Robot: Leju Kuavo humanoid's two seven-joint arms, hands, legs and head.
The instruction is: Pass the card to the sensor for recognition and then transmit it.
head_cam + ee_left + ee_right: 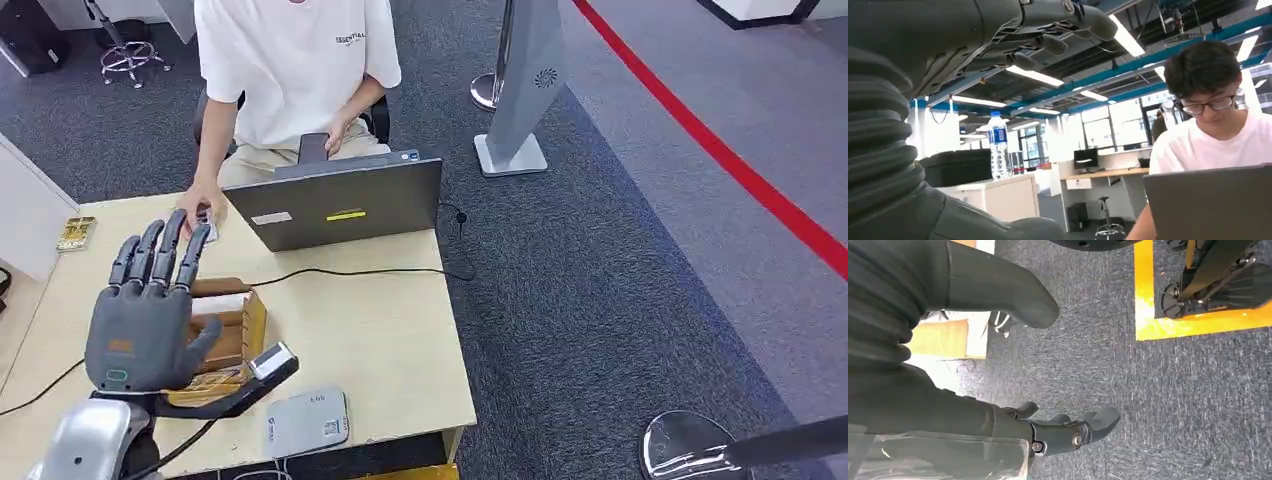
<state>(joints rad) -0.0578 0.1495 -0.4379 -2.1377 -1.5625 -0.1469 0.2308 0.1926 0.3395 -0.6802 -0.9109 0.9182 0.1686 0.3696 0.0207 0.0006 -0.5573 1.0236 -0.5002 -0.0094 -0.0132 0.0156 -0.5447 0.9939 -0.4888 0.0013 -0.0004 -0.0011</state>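
the left hand (140,310) is raised above the table (380,330), fingers straight and spread apart, palm empty. it hovers over the wooden card box (228,325), which serves here as the landmark. the extended, upward-pointing fingers suggest a presenting or releasing posture toward the person (290,70) seated beyond the box, behind the laptop (335,205).

a small card (205,228) appears to lie on the table beyond the box, under the person's hand (200,205); it is too small to confirm as the task's card. if it is, the handover step is likely complete or nearly so.

the sensor (307,423), a flat grey reader, lies on the near side of the box, close to the table edge, within short reach of the left arm so a card can be swept over it before transfer. the left arm's wrist camera is seen between the box and the sensor. a cable (360,272) runs from beside the box toward the laptop.

the right hand (1068,432) hangs beside the body above the carpeted floor (1158,390), well away from the box, fingers open with nothing in them; it has no role in this step.
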